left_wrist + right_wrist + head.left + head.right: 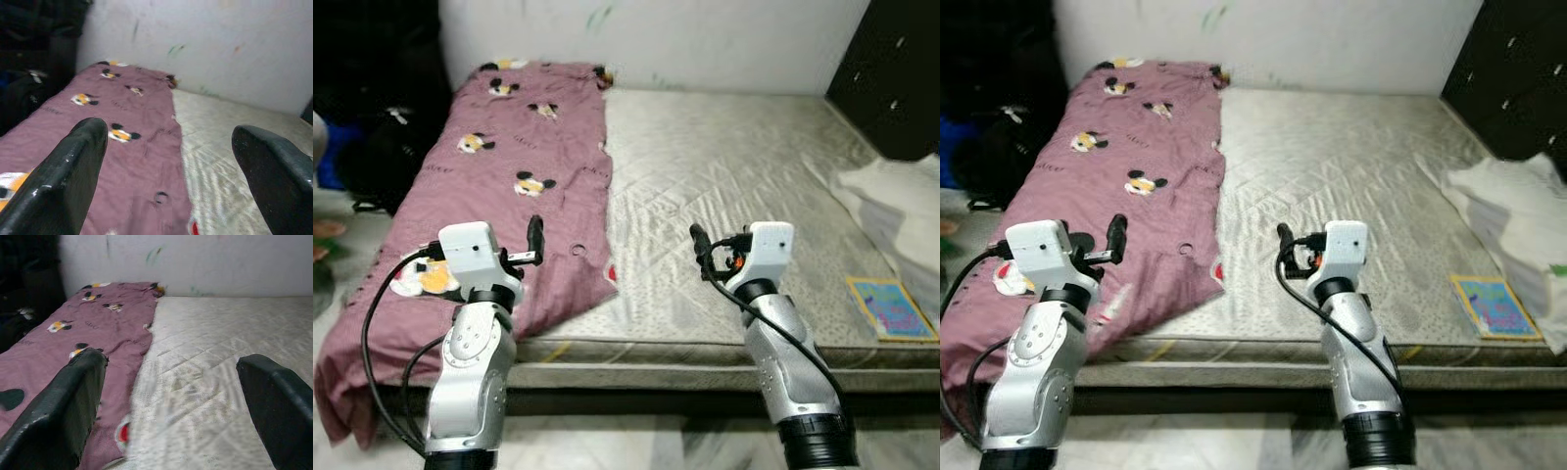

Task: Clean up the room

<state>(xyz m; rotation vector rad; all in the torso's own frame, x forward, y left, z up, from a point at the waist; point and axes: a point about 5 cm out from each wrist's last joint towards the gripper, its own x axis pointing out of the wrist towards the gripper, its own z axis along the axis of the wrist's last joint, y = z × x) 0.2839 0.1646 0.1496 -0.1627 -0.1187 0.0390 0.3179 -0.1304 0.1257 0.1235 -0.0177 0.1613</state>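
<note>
Bare mattress [724, 186], maroon sheet [509, 186] beyond left gripper [168, 161], right gripper [171, 401], jaws spread, perhaps touching nothing.

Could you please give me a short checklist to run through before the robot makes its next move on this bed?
1. Left gripper open: ok, fingers wide apart in its wrist view.
2. Right gripper open: ok, fingers spread and holding nothing.
3. Both grippers at the mattress's near edge: ok.
4. Purple bedsheet within the left gripper's reach: ok, it hovers over the sheet.
5. Sheet spread over the whole mattress: not ok, it covers the left part alone.
6. Mattress free of loose things: not ok, a book and white cloth lie on the right.
</note>
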